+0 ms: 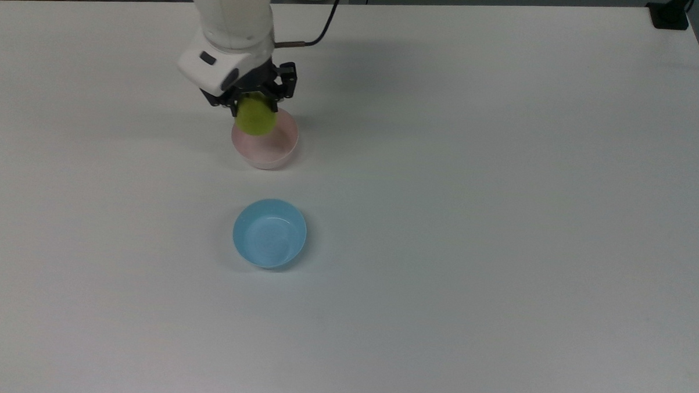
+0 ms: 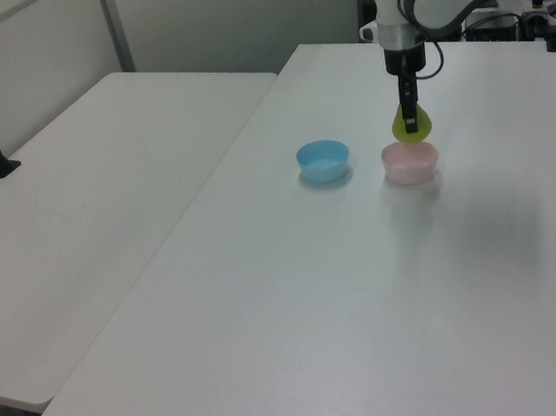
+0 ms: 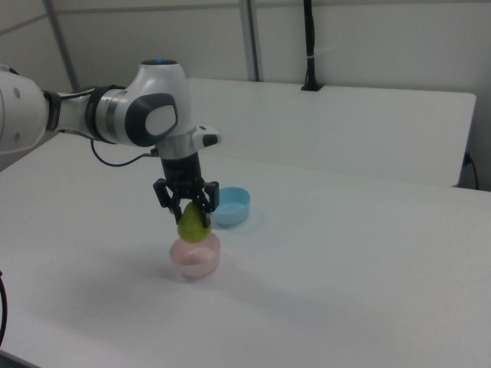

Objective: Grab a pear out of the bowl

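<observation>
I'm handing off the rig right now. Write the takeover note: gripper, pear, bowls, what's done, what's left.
Gripper: shut on the pear, fingers clamped on the sides of its wide body.
Pear: hanging just above the pink bowl, clear of its rim in the left view and the right view.
Pink bowl: on the table, nothing in it.
Blue bowl: apart from the pink one, nothing in it.
Done: pear grasped and out of the bowl.
Left: probably set it down on the table beside the bowls and let go.

place: lab | cues: bare white tables; partition walls
</observation>
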Available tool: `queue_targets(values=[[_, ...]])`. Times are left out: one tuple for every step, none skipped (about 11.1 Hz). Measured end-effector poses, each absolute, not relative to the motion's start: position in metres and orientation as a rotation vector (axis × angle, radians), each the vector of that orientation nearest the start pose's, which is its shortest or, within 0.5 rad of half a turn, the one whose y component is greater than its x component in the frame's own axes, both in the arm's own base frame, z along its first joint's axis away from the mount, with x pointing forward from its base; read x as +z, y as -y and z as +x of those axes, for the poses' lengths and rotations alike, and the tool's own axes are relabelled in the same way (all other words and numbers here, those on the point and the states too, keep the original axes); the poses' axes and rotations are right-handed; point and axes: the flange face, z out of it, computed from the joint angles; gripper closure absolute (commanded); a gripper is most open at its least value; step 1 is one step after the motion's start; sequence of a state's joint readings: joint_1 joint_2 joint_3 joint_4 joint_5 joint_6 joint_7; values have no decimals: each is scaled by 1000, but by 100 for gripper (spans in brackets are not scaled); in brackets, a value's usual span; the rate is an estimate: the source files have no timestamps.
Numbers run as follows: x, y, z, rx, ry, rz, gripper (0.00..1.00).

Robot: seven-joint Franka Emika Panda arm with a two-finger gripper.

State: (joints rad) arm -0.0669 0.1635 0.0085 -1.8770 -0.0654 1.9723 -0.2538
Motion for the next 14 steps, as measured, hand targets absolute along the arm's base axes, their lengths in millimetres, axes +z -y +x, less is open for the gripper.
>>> queue_targets(values=[[424, 55, 593, 106, 315, -3174, 59], [425, 74, 592, 105, 286, -3180, 59], [424, 105, 589, 107, 267, -3182, 59], [423, 135, 585, 94, 249, -3185, 59], [420, 158, 583, 76, 227, -3191, 59], [412, 177, 583, 50, 208, -3198, 59], [397, 198, 585, 28, 184, -3214, 58], [379, 213, 587, 20, 174, -3229, 56], [359, 226, 589, 14, 165, -3242, 49], [345, 235, 590, 10, 156, -3248, 35], [338, 242, 590, 9, 148, -3252, 18], [340, 243, 591, 3, 147, -3254, 0], [340, 244, 591, 2, 146, -3254, 0], [341, 244, 591, 0, 146, -3255, 0]])
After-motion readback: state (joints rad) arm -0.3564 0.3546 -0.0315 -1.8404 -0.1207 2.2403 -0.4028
